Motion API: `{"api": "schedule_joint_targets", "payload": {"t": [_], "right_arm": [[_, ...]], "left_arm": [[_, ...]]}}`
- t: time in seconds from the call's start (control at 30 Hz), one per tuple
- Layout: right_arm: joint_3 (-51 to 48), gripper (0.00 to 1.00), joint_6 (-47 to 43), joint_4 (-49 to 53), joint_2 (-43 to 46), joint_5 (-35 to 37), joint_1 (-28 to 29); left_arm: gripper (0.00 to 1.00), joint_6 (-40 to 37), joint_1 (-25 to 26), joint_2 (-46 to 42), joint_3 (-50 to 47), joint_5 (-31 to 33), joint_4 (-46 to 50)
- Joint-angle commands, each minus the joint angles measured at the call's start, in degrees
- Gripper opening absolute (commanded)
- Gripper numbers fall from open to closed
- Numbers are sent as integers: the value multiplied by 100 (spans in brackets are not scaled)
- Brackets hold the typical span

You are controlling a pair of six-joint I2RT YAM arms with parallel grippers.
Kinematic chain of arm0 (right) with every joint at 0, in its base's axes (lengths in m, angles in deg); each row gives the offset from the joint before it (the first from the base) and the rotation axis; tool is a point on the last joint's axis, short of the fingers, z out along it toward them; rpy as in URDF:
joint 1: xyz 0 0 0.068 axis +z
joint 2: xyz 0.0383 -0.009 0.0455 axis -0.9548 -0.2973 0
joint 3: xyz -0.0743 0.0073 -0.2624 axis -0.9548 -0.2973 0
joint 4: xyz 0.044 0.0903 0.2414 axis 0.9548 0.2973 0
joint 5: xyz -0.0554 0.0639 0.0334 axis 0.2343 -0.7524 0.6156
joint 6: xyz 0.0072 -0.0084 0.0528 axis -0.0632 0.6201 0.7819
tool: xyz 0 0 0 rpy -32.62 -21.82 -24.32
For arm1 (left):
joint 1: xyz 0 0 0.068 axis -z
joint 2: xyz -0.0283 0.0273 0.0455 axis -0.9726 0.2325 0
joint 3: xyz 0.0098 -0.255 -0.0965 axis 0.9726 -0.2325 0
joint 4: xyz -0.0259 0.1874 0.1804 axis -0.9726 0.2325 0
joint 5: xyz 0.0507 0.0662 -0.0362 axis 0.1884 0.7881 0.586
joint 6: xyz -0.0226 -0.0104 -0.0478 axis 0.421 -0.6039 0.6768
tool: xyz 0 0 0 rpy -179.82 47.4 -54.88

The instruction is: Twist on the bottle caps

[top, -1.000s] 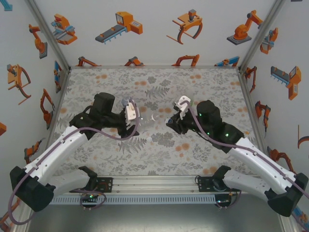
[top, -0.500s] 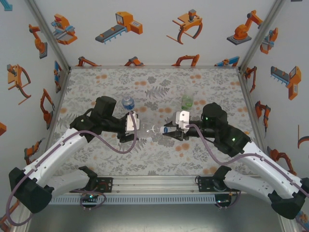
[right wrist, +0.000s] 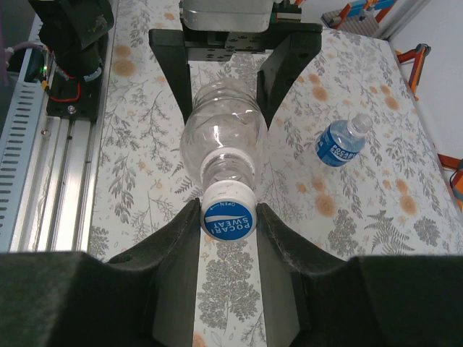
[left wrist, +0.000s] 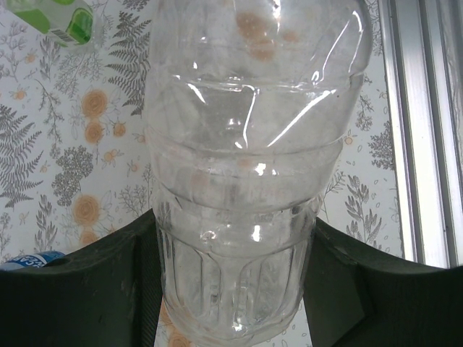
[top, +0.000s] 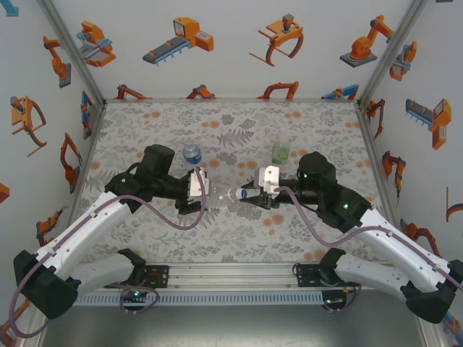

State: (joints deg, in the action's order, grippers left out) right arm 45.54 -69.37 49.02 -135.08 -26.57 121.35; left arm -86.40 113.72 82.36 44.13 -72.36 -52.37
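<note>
My left gripper [top: 210,193] is shut on the base of the colourless bottle [top: 223,194], holding it level with its neck pointing right. In the left wrist view the bottle [left wrist: 246,166] sits between the black fingers [left wrist: 94,289]. My right gripper [top: 243,195] is shut on a white bottle cap with a blue top [right wrist: 228,211], which sits against the bottle's mouth [right wrist: 226,165]. The right gripper [right wrist: 228,220] pinches the cap from both sides. The blue-labelled bottle [top: 192,153] and the green-tinted bottle [top: 281,151] stand behind the grippers.
The floral table [top: 231,123] is ringed by white walls and aluminium posts. A rail [top: 224,275] runs along the near edge between the arm bases. The blue-labelled bottle [right wrist: 340,144] carries a white cap. The green-tinted bottle [left wrist: 54,18] stands at the back right.
Both arms shifted, uncovering the two bottles behind. The right gripper has moved left with the cap until it meets the colourless bottle's mouth.
</note>
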Motion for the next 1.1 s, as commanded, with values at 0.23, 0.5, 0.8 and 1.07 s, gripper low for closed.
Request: {"api": "schedule_joint_targets", "payload": {"t": [0.23, 0.5, 0.8, 1.07], "right_arm": [[237, 0, -102, -256, -138, -155, 120], [232, 0, -196, -59, -213, -182, 135], [463, 0, -1443, 744, -407, -591, 136], [892, 0, -2878, 1451, -732, -1043, 163]], "left_arm": [[0, -95, 71, -83, -59, -195, 99], [0, -118, 80, -135, -56, -200, 141], [0, -202, 98, -155, -30, -337, 162], [0, -320, 106, -81, 41, -522, 271]]}}
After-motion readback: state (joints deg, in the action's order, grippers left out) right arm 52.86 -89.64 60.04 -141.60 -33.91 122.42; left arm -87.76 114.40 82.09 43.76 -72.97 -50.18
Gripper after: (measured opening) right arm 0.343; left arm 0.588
